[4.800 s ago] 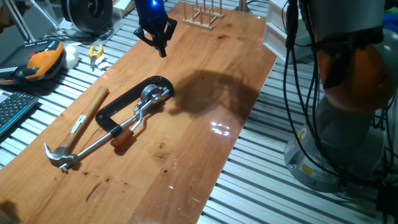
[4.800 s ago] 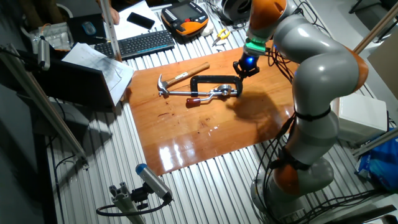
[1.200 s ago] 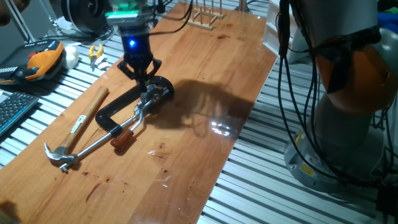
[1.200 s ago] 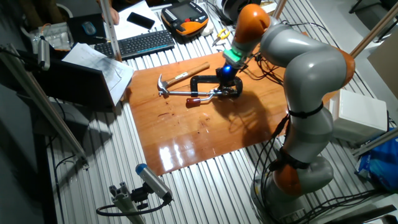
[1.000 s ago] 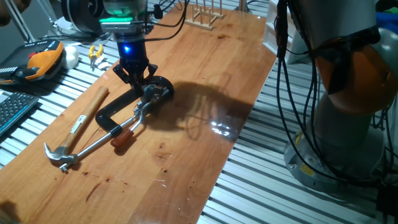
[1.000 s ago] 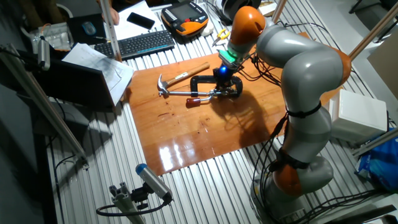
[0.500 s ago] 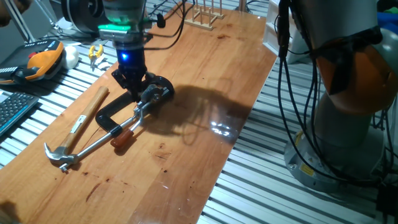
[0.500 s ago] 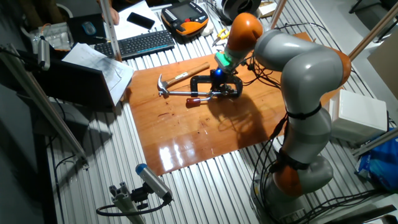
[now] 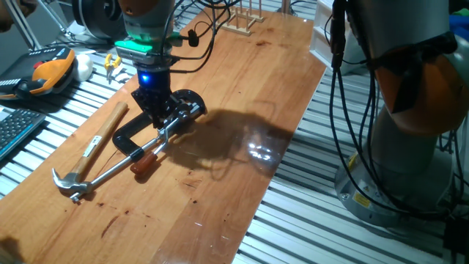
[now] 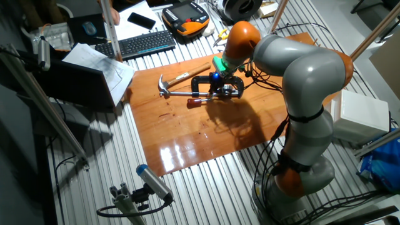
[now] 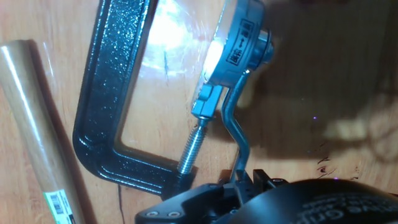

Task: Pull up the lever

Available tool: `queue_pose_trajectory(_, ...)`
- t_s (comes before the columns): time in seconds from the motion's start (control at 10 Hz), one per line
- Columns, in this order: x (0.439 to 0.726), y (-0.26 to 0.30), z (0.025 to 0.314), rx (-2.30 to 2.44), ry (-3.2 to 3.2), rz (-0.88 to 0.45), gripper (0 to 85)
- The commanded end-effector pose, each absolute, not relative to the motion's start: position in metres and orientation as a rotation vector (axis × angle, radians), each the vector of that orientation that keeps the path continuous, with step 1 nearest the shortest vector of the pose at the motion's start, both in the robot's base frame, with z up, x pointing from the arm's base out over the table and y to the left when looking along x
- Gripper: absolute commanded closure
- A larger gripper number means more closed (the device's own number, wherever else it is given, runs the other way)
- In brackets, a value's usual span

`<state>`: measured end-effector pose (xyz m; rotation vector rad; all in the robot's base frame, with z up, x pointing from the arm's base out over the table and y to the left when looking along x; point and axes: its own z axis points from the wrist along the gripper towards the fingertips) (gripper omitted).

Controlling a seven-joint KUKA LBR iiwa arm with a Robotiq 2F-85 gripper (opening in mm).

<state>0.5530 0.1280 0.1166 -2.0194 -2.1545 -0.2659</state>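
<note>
Steel is what fills my hand view: the lever (image 11: pixel 236 134) runs from the clamp's silver head (image 11: pixel 239 40) toward six o'clock and slips under the gripper (image 11: pixel 245 180), but though the jaws are nearly shut I cannot tell whether they have hold of it. My worry is that if the fingers only straddle the thin arm, they will slide along it or off it when I lift, and the black C-shaped clamp (image 9: pixel 146 121) may drag across the wooden table (image 9: pixel 242 81) instead of hinging. Farther out, at about nine o'clock of the clamp in the hand view, the hammer (image 9: pixel 91 150) lies just beside the frame, so a skidding clamp could knock it.
</note>
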Motion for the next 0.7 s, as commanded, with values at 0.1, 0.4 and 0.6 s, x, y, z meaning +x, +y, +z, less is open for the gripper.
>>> queue_pose_trajectory(0.1,0.5504,0.1321,0.1125,-2.02,-2.16,-0.27,68.0)
queue_pose_trajectory(0.4,0.5501,0.1346,0.1092,-2.023,-2.165,-0.275,68.0)
queue_pose_trajectory(0.6,0.5501,0.1346,0.1092,-2.033,-2.167,-0.283,68.0)
